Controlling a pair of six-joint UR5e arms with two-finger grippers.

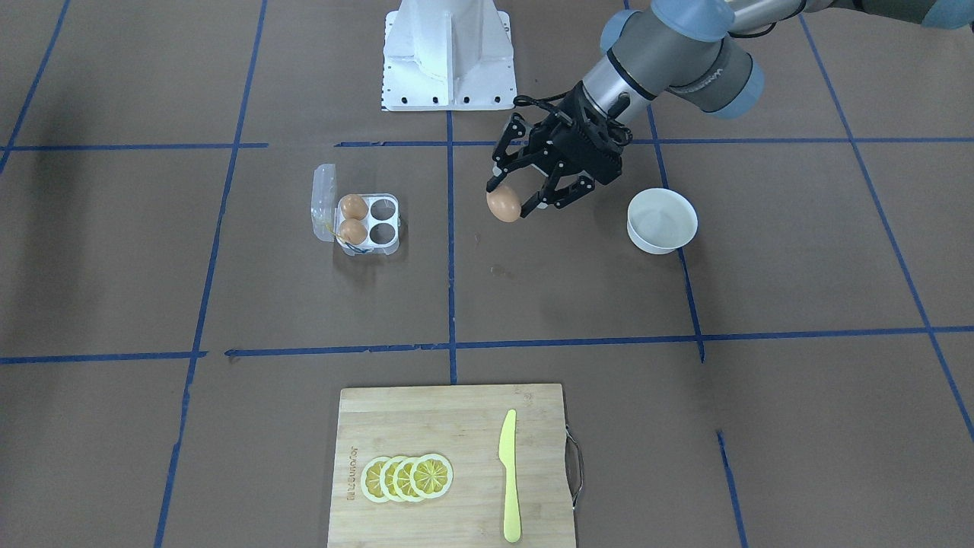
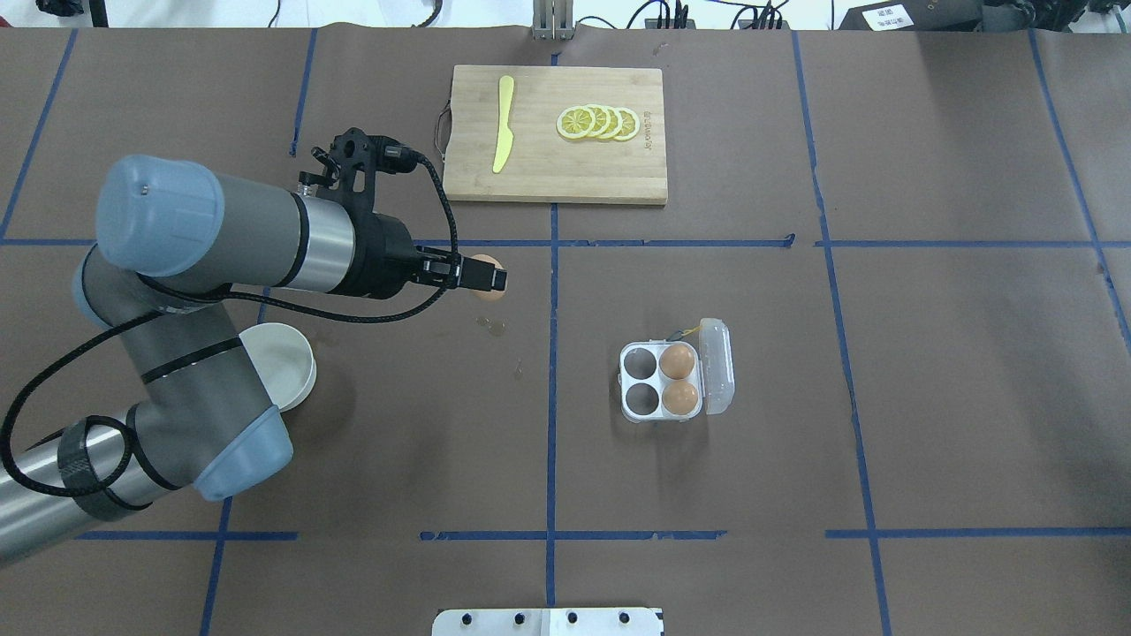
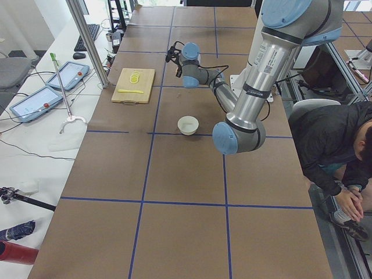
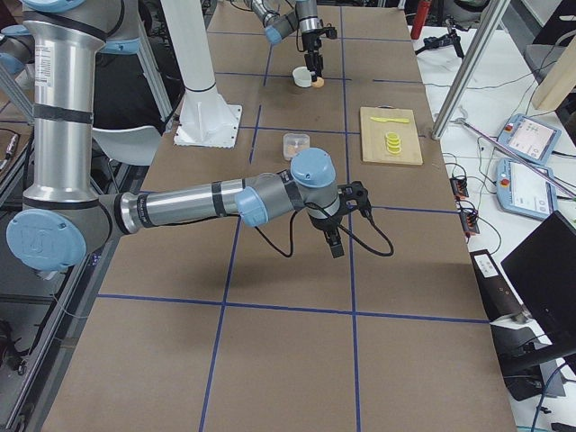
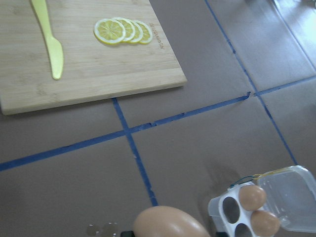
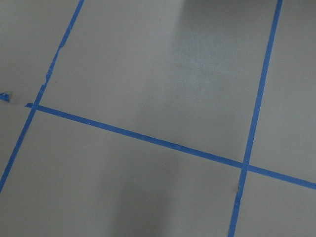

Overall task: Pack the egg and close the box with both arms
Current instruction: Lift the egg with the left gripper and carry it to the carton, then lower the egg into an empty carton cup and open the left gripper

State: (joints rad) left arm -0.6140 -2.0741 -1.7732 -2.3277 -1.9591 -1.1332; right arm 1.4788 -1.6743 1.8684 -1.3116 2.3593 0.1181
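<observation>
My left gripper [image 1: 508,201] is shut on the egg [image 1: 503,205], an orange-brown hen's egg, and holds it above the table between the white bowl and the box. The egg also shows in the overhead view [image 2: 484,262] and at the bottom of the left wrist view [image 5: 170,223]. The box [image 1: 378,225] is a clear four-cell carton with its lid open to one side. Two other brown eggs fill the cells by the lid; the two other cells are empty [image 2: 641,382]. My right gripper [image 4: 334,243] shows only in the exterior right view, far from the box; I cannot tell whether it is open.
A round white bowl [image 1: 662,221] stands behind the left gripper on the arm's side. A wooden cutting board [image 1: 449,426] with a yellow knife [image 1: 509,476] and lemon slices [image 1: 407,478] lies at the operators' edge. The white pedestal [image 1: 447,53] is at the robot's side.
</observation>
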